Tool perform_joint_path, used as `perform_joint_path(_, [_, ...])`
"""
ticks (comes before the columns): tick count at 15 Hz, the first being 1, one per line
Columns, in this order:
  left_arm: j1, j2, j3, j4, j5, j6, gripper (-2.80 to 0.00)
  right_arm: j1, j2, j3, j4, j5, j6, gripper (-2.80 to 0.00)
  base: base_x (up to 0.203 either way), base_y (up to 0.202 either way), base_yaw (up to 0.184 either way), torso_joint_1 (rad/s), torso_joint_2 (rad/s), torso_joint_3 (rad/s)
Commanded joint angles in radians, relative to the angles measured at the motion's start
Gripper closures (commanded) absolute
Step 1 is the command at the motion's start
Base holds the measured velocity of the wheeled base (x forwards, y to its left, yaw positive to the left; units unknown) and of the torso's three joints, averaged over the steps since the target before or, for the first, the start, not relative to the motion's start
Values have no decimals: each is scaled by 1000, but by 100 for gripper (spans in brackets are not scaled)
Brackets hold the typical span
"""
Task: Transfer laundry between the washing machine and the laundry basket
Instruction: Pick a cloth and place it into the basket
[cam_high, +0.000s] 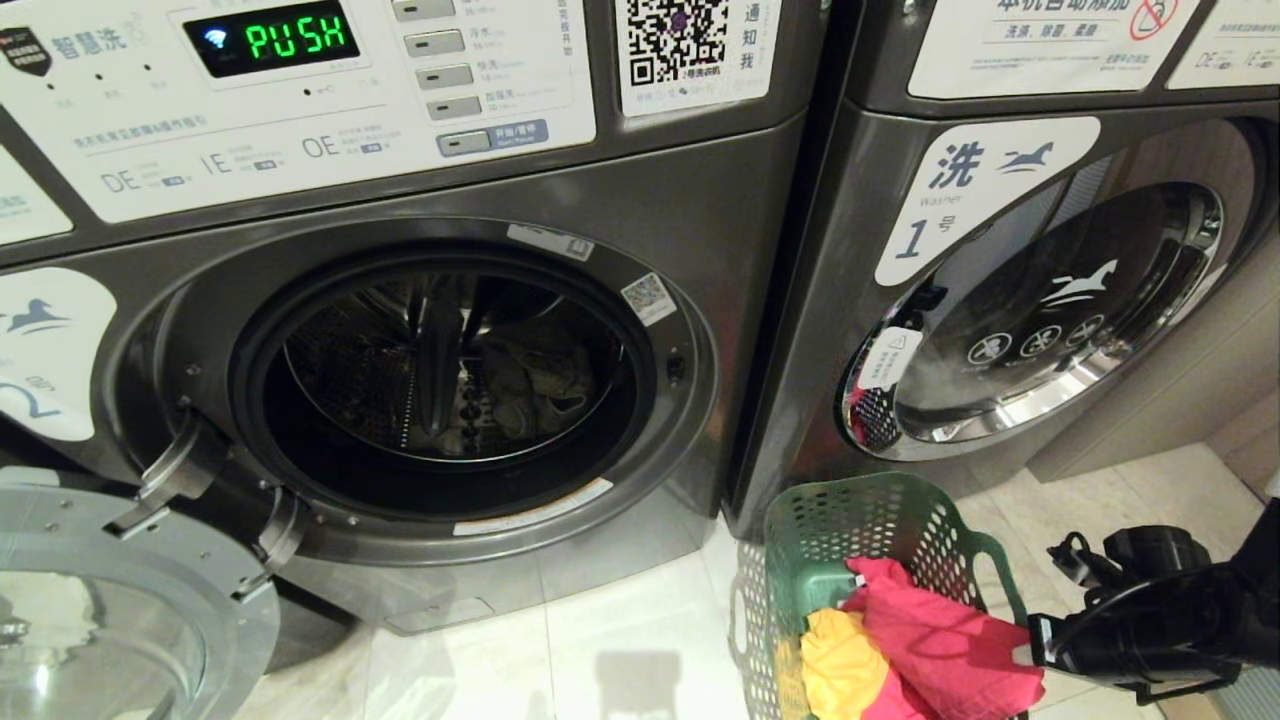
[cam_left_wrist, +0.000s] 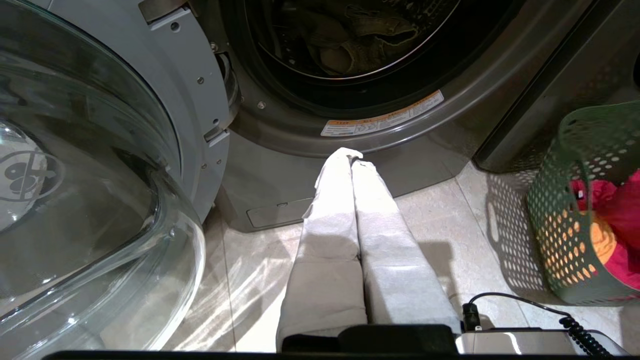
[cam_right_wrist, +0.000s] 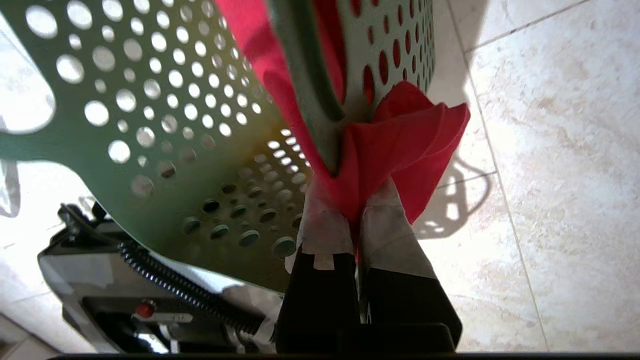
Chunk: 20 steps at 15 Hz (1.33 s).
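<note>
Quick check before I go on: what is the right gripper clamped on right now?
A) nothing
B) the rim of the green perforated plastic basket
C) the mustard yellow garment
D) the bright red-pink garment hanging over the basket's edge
D: in the right wrist view the right gripper is closed on a fold of the bright red-pink garment draped over the rim of the green perforated plastic basket.

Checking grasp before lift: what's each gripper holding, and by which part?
Right gripper pinches the red-pink garment by a fold draped over the laundry basket rim. Left gripper is shut, empty.

washer (cam_high: 620, 200) open, basket (cam_high: 800, 540) — red garment (cam_high: 940, 640)
</note>
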Motion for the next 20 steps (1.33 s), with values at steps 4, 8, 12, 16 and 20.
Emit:
perform_joint_path(4, [0, 1, 0, 0, 0, 0, 0, 0, 5, 25, -8, 2, 17, -280, 0, 0, 0, 0, 0, 0])
perform_joint_path(8, [0, 1, 0, 0, 0, 0, 0, 1, 5, 20, -11, 8, 19, -280, 0, 0, 0, 0, 0, 0])
perform_joint_path(12, [0, 0, 0, 0, 0, -1, 0, 10, -75, 36, -1, 8, 18, -280, 0, 0, 0, 0, 0, 0])
perform_joint_path(16, [0, 0, 0, 0, 0, -1, 0, 7, -410, 160, 12, 31, 47, 0, 0, 0, 0, 0, 0, 0])
perform_joint_path(20, [0, 0, 0, 0, 0, 1, 0, 79, -834, 317, 10, 29, 64, 0, 0, 0, 0, 0, 0, 0])
